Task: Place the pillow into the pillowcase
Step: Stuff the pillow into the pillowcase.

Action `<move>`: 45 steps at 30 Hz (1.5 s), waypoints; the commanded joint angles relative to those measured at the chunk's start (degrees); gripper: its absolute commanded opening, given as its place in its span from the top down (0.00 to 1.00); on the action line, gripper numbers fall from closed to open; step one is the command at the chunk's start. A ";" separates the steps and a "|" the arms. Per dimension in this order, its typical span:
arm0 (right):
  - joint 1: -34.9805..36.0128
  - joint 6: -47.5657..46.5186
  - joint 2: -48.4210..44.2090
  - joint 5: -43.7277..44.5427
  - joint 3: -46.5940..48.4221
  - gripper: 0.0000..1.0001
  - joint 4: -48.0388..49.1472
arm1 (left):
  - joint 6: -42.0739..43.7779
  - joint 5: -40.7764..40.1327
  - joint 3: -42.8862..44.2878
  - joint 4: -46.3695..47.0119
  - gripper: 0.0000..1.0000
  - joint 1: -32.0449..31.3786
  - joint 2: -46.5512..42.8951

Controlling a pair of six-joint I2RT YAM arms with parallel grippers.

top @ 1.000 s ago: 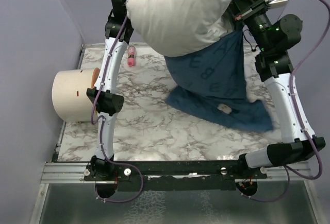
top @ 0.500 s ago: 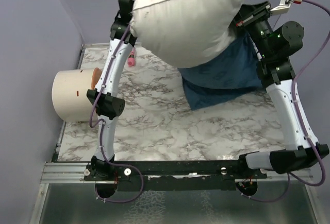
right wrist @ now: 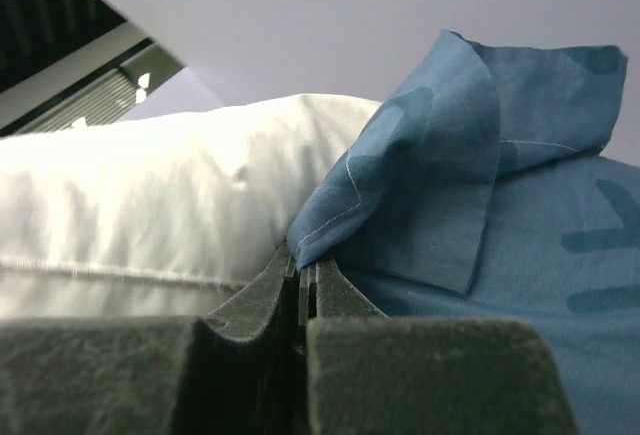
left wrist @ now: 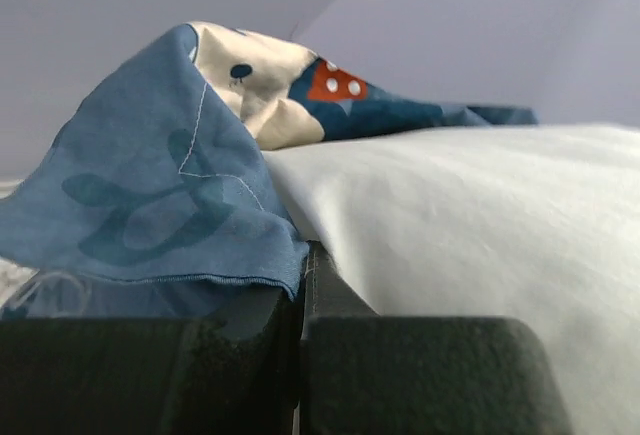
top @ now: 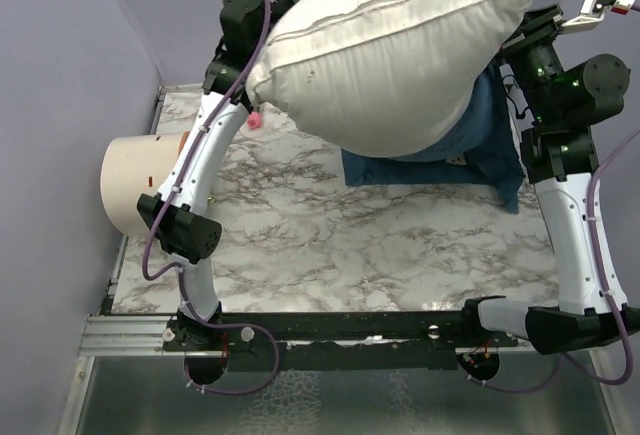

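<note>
On the left, the left gripper [left wrist: 302,290] is pinched tight on the pillowcase [left wrist: 150,205] hem, high above the table [top: 300,245]. The pillow [top: 400,45] hangs between the arms, lifted clear and mostly bare white, with the blue cloth drooping beneath its right end. On the right, the right gripper [right wrist: 303,280] is clamped on another stretch of hem. To my eye, both pinches should hold firm with the mouth spread wide, and gentle shakes should slide the pillow deeper without pulling a hem free.
</note>
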 commanded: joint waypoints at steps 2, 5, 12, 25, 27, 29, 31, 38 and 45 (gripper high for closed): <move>2.77 10.62 -8.69 -7.39 -0.06 0.99 11.24 | -2.65 -2.91 4.66 17.14 1.00 0.58 -11.24; 2.77 9.54 -12.11 -1.08 -2.11 0.99 7.89 | -0.99 -5.66 3.97 15.76 1.00 0.65 -13.77; 2.77 13.70 -9.00 6.97 -22.13 0.97 5.53 | -8.55 -0.78 5.07 12.40 1.00 3.89 2.60; 2.45 -5.77 -13.15 31.01 -37.17 0.44 2.59 | -8.17 4.41 23.88 0.49 1.00 2.38 31.07; 2.29 -13.74 -16.25 35.94 -36.90 0.26 2.84 | -8.04 5.36 28.81 -1.02 1.00 2.40 34.67; 2.24 -23.03 -18.98 40.09 -36.16 0.13 4.06 | -8.03 6.21 31.66 -1.23 1.00 2.36 36.91; 2.24 -31.36 -21.32 41.50 -35.37 0.05 6.05 | -8.02 7.44 31.85 0.74 1.00 2.34 37.54; 2.24 -50.76 -27.50 23.87 -31.63 0.01 10.68 | -6.98 7.80 30.80 5.24 1.00 2.40 35.51; 2.24 -51.81 -22.26 -15.98 -18.47 0.00 2.53 | -5.21 6.47 29.22 4.63 1.00 1.86 33.88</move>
